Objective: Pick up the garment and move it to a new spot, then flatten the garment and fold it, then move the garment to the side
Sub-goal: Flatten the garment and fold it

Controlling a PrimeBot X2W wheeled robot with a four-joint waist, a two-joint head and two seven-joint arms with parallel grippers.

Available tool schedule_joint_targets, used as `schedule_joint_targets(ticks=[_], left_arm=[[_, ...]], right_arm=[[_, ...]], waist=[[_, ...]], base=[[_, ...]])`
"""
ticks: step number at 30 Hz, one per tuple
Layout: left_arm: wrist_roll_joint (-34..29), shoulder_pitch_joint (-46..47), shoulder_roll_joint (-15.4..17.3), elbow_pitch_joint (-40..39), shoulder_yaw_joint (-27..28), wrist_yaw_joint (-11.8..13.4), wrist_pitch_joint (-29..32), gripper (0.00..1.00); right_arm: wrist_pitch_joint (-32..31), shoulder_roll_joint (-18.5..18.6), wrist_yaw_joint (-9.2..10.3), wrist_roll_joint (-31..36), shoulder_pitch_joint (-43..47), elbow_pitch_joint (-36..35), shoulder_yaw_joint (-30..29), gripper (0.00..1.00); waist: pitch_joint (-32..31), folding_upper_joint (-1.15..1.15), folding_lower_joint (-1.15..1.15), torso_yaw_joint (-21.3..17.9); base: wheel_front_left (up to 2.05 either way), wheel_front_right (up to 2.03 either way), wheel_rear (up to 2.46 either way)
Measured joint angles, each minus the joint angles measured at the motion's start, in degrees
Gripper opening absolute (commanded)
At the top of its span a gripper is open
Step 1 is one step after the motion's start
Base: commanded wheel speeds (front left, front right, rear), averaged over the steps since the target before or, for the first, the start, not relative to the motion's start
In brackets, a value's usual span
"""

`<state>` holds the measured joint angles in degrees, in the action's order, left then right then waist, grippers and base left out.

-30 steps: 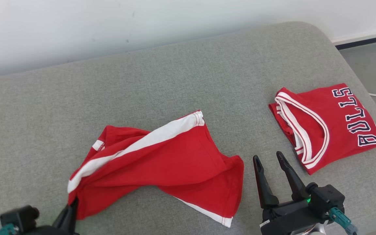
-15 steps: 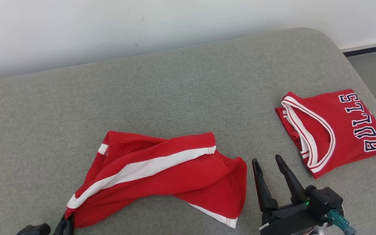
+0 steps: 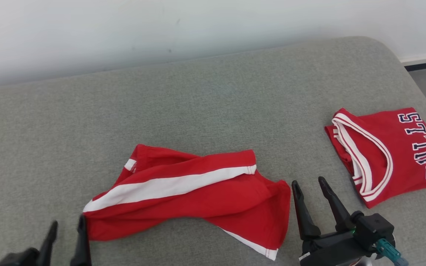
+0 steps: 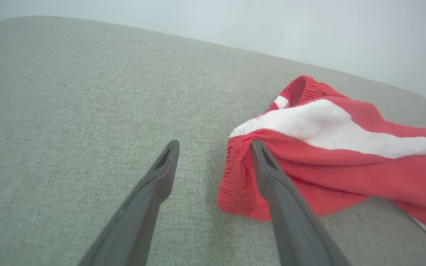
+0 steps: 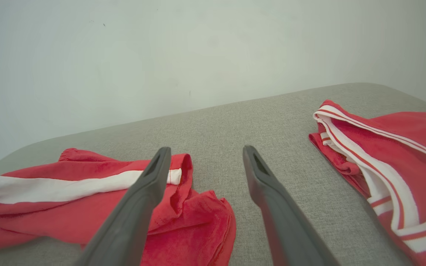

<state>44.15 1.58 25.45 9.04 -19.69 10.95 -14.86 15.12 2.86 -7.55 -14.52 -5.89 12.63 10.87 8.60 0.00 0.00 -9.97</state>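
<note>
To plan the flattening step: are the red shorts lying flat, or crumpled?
Crumpled. The red shorts lie twisted on the grey cushion, white stripe running slantwise, cloth bunched at their right end.

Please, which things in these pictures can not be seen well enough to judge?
Head view: the right edge cuts off the jersey and part of its lettering.
Left wrist view: a finger of the left gripper overlaps the shorts; touching or not, I cannot tell.
All views: the shorts' lower layers are hidden by their own folds.
</note>
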Motion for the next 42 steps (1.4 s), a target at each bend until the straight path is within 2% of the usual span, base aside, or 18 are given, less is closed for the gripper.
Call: schedule_joint_targets(ticks=[5, 8, 12, 16, 21, 26, 31, 42], left_arm=[[-6.27, -2.71, -5.89, -7.23, 12.03, -5.52, -0.18, 1.0], [-10.79, -4.93, -9.94, -8.96, 17.12, -9.27, -0.19, 1.0], [-16.38, -5.46, -15.17, -10.34, 22.3, -14.41, -0.18, 1.0], [-20.94, -5.78, -18.72, -9.55, 25.13, -17.04, -0.18, 1.0], [-24.09, -5.78, -20.9, -7.21, 25.95, -18.05, -0.18, 1.0], [-26.2, -6.26, -21.51, -4.09, 25.22, -18.29, -0.19, 1.0], [-27.03, -6.48, -20.52, -2.07, 22.87, -18.36, -0.19, 1.0], [-26.21, -8.08, -18.8, -0.82, 21.52, -18.36, -0.19, 1.0]], right_arm=[[-0.01, 0.01, 0.0, 0.55, 0.21, -0.01, -1.33, 1.0], [0.0, 0.0, 0.0, 1.11, 0.41, 0.02, -2.11, 1.0], [0.0, 0.02, 0.0, 2.01, 1.37, -0.02, -3.58, 1.0], [-0.05, 0.0, 0.0, 3.02, 1.71, 0.32, -4.35, 1.0], [-0.68, 0.01, 0.0, 3.57, 2.92, 0.7, -4.79, 1.0], [-1.41, 0.01, 0.0, 3.75, 4.04, 0.71, -5.01, 1.0], [-1.86, 0.01, 0.0, 4.14, 4.8, 0.7, -5.13, 1.0], [-2.77, 0.0, 0.0, 4.7, 4.78, 0.43, -4.95, 1.0]], waist=[[-0.52, 0.0, 0.0, 1.52], [-1.16, 0.0, 0.0, 2.26], [-2.29, 0.0, 0.0, 3.12], [-3.76, 0.0, 0.0, 3.81], [-5.94, 0.0, 0.0, 4.41], [-7.78, 0.0, -0.01, 5.15], [-8.69, 0.0, -0.01, 6.19], [-9.75, 0.0, -0.01, 8.45]], base=[[0.0, 0.0, 0.0], [0.0, 0.0, 0.0], [0.0, 0.0, 0.0], [0.0, 0.0, 0.0], [0.0, 0.0, 0.0], [0.0, 0.0, 0.0], [0.0, 0.0, 0.0], [0.0, 0.0, 0.0]])
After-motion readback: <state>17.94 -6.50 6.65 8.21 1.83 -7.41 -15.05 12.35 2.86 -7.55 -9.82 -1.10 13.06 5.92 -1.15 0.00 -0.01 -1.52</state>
